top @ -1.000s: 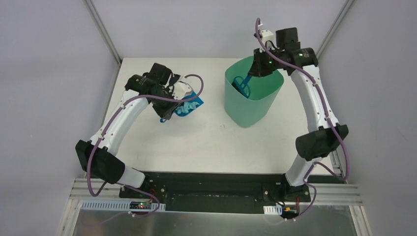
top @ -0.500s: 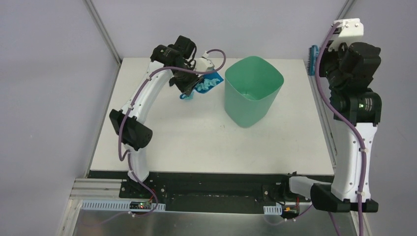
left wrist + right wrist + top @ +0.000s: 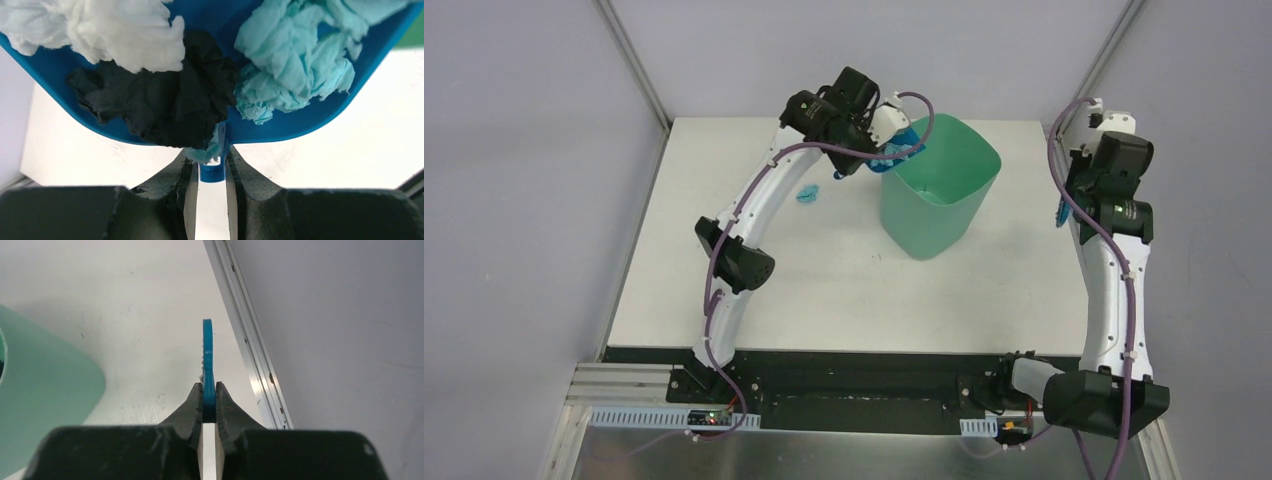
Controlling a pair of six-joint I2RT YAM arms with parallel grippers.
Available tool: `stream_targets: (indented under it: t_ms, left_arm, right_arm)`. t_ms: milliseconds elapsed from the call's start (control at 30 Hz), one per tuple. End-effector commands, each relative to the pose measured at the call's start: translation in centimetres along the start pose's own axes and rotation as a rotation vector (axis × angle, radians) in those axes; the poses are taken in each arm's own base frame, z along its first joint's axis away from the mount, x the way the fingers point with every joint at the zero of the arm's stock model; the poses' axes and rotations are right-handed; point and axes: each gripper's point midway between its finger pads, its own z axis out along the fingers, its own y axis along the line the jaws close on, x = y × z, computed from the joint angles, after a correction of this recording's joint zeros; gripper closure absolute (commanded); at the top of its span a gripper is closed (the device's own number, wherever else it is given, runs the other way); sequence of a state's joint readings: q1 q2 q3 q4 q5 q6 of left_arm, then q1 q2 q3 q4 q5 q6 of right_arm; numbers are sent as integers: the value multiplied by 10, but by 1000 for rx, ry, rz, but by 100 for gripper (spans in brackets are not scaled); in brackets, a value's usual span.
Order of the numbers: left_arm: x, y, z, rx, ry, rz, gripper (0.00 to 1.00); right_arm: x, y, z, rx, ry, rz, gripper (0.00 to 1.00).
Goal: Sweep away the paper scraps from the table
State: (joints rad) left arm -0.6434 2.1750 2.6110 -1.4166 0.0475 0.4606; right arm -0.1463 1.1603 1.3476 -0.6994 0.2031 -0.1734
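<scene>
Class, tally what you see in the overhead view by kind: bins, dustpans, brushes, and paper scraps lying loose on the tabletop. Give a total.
Green plastic bin: 1
Blue plastic dustpan: 1
Blue hand brush: 1
Light teal crumpled paper scrap loose on the white table: 1
Total: 4

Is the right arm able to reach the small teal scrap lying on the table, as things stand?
Probably not directly: the green bin stands between the right hand and the teal scrap, and that hand is shut on the brush.
</scene>
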Motion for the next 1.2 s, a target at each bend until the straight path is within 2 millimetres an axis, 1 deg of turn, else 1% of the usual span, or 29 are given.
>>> stream_targets:
  t_ms: [0,100,133,167,200,367,467,500,600,633,667,700,733,800,867,933,1000,1033,1067,1167]
  left_arm:
    - [-40,26,-9,-176,-122,28,100]
    - [-61,39,-7,-260,-178,61,100]
    - [-67,43,-8,-294,-190,83,100]
    - [-74,46,-5,-324,-199,106,100]
    - [-80,48,-3,-353,-207,131,100]
    - [-110,45,7,-502,-211,273,100]
    - [-126,41,17,-628,-170,415,100]
    - [-138,41,17,-693,-164,499,100]
    - [-163,49,15,-903,-110,696,100]
    - [-173,55,9,-1000,-97,763,100]
    - [-185,60,-1,-1107,-114,800,100]
    - [-192,62,-7,-1179,-125,838,100]
    - [-197,62,-11,-1220,-128,875,100]
    - [-205,61,-23,-1259,-161,891,100]
    - [-210,60,-30,-1261,-177,918,100]
    - [-212,59,-36,-1291,-168,995,100]
    - [-216,56,-53,-1375,-175,1069,100]
    - [-218,53,-56,-1404,-176,1103,100]
    - [-220,52,-68,-1439,-187,1118,100]
    - [-221,53,-85,-1455,-194,1119,100]
  right_arm:
    - [-12,2,-4,-70,-62,140,100]
    - [-2,8,3,-103,-30,159,100]
    - [0,10,4,-113,-26,168,100]
    - [1,7,5,-107,-21,181,100]
    - [1,12,4,-138,-22,192,100]
    - [4,15,5,-168,-9,210,100]
    - [5,13,5,-164,-12,219,100]
    - [4,13,4,-167,-16,223,100]
    - [1,12,0,-172,-24,235,100]
    - [1,12,-1,-173,-26,238,100]
    - [0,12,-2,-177,-30,239,100]
    - [0,12,-3,-181,-32,240,100]
    - [0,12,-4,-182,-33,241,100]
    - [0,12,-4,-187,-36,242,100]
    - [0,13,-3,-192,-33,242,100]
    - [1,14,-2,-200,-30,243,100]
    - [0,16,-3,-208,-29,272,100]
    - [-1,16,-3,-208,-30,272,100]
    - [-1,16,-3,-209,-31,273,100]
    - [-1,17,-3,-217,-29,275,100]
